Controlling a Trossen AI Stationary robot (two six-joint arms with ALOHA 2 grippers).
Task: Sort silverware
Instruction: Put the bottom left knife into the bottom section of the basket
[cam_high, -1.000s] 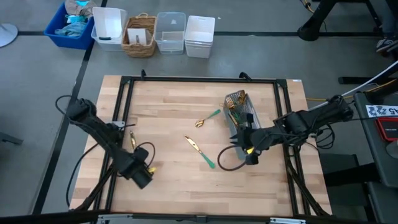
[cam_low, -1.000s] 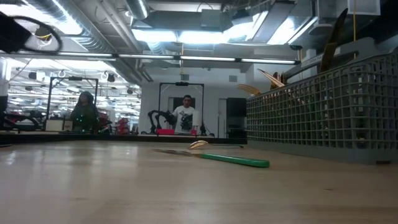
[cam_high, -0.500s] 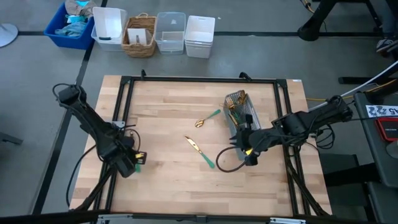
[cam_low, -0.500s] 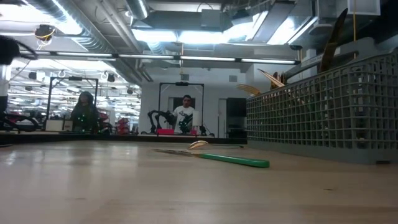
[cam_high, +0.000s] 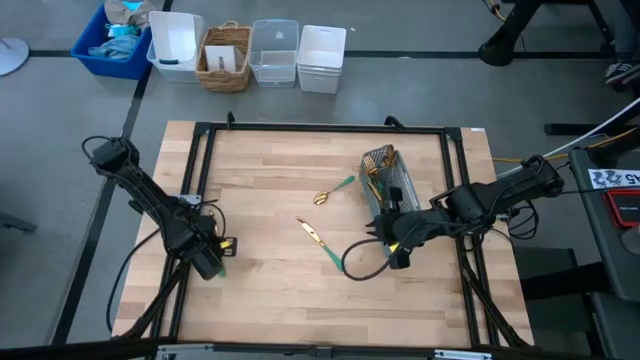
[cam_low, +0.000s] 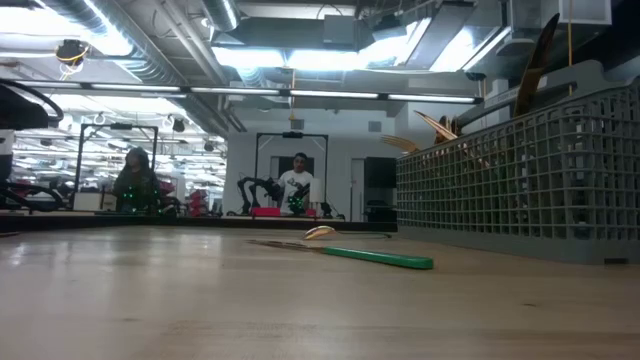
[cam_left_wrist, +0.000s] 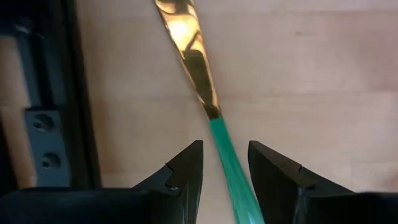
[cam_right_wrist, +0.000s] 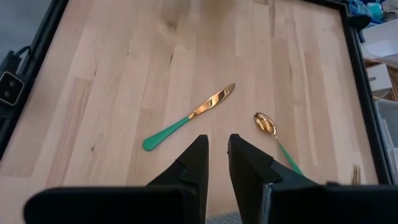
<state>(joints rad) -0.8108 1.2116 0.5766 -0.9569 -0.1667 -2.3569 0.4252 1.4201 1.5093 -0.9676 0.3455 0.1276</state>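
My left gripper (cam_high: 208, 262) is open at the table's left edge, low over a knife with a gold blade (cam_left_wrist: 186, 50) and a teal-green handle (cam_left_wrist: 227, 162) that lies flat on the wood. Its fingers stand on either side of the handle with a gap to each. My right gripper (cam_high: 393, 252) hangs empty by the near end of the grey mesh caddy (cam_high: 385, 185), its fingers a narrow gap apart (cam_right_wrist: 217, 149). A second knife (cam_high: 322, 243) and a spoon (cam_high: 333, 191) lie flat mid-table. More silverware stands in the caddy (cam_low: 530, 180).
A black frame rail (cam_high: 195, 180) runs around the table, right beside my left gripper. A blue bin (cam_high: 115, 40), white bins (cam_high: 175, 40), a wicker basket (cam_high: 225, 55) and a clear tub (cam_high: 275, 50) stand beyond the far edge. A person (cam_low: 300, 185) stands far behind.
My left gripper has moved a little toward the far edge, and now stands over the knife by the rail. My right gripper has barely moved.
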